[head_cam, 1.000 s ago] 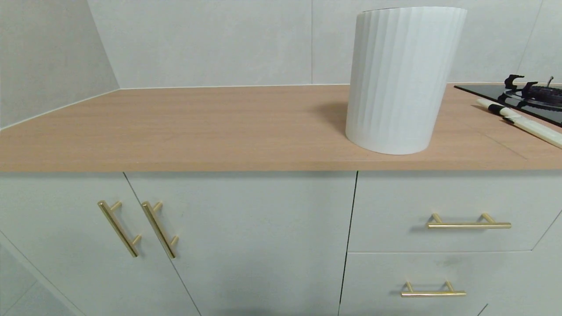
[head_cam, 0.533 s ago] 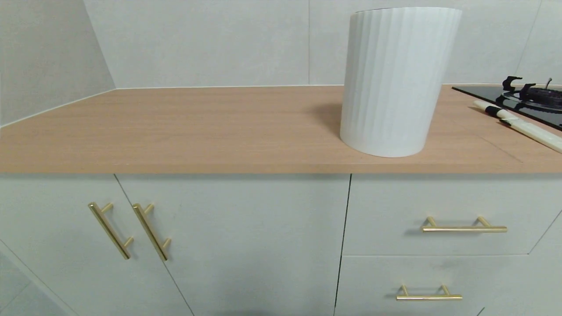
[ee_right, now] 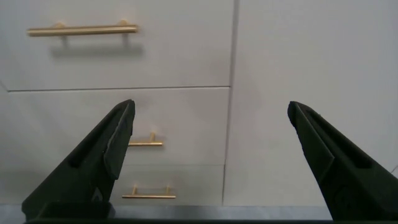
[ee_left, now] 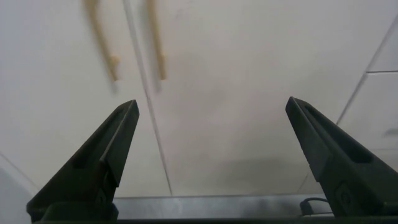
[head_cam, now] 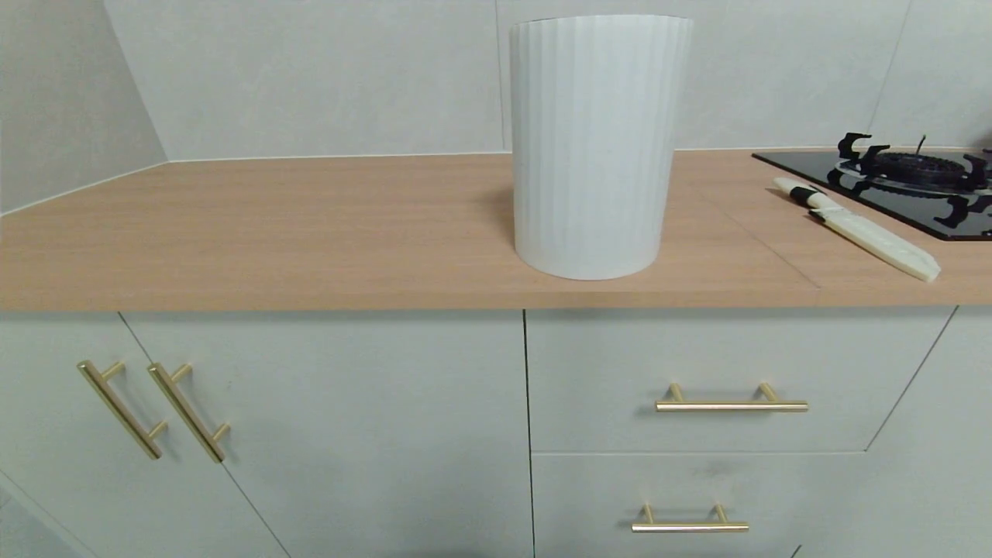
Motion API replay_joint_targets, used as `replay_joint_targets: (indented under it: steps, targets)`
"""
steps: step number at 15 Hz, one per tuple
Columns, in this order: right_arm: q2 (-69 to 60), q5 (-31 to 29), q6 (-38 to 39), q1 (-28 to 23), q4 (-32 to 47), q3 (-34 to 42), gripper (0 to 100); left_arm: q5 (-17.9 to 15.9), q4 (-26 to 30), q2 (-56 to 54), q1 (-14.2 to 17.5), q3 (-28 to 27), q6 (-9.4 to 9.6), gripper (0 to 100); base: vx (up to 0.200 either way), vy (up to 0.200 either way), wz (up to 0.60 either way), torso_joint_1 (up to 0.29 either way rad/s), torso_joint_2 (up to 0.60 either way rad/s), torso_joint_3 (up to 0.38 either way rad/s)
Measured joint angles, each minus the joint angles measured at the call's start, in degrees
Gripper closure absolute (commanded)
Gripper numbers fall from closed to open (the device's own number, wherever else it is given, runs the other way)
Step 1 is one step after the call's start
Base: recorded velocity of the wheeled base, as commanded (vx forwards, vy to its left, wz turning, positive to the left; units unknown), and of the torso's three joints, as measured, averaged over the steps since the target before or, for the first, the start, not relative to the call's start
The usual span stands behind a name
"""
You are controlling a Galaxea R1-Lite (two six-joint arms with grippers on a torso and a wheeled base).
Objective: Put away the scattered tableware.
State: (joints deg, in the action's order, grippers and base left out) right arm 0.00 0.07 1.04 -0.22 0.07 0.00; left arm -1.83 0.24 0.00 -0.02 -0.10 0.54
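White ribbed container (head_cam: 593, 147) upright on wooden counter (head_cam: 310, 232); knife (head_cam: 856, 229) apart.

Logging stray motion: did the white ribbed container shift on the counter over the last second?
No. The white ribbed container still stands just right of the cabinet seam below it; the whole view slid, so the camera moved.

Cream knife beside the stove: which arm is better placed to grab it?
Probably the right. The cream, black-banded knife lies on the wooden counter's right side; the right pincer faces the white drawers below it, the left pincer the cabinet doors farther left.
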Motion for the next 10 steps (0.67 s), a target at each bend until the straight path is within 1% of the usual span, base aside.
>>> replay_joint_targets:
  steps: [10]
  targets:
    - [0.0, 0.0, -0.09, 0.04, -0.02, 0.0, 0, 0.0, 0.0, 0.0, 0.02, -0.01, 0.0, 0, 0.0, 0.0, 0.0, 0.0, 0.0, 0.0]
